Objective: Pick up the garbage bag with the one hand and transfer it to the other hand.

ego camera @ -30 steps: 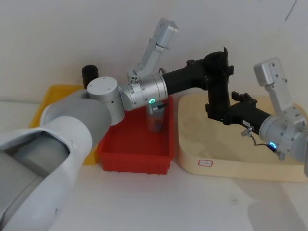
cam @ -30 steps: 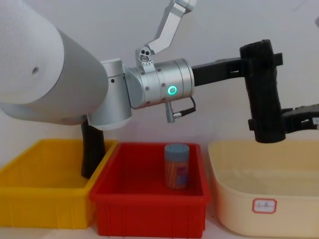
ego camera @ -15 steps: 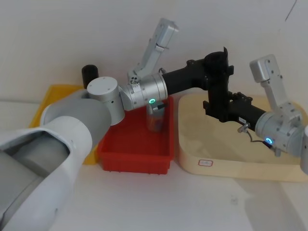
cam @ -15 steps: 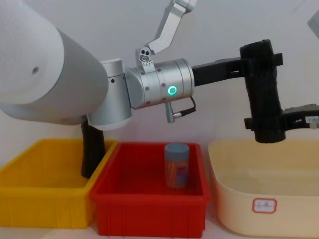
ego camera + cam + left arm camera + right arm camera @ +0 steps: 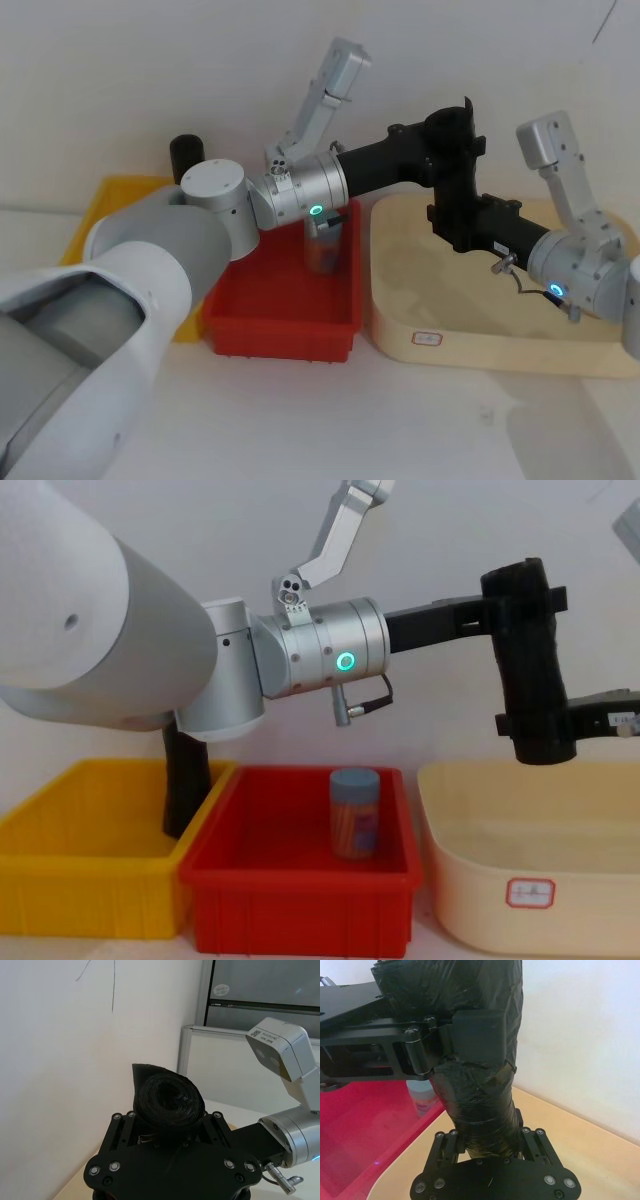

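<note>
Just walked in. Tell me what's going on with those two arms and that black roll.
A handover is under way. The left gripper holds the garbage bag upright near its top, in the air above the cream tub. The right gripper has closed around the roll's lower end, so both grip it at once. A second black roll stands in the yellow bin, and a jar stands in the red bin.

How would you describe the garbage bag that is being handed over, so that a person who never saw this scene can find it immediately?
Look above the cream tub on the robot's right. There the garbage bag, a matte black tight roll, hangs upright in the air, with the left gripper on its upper part and the right gripper on its lower part. The other black roll stands in the yellow bin, touched by no gripper.
</note>
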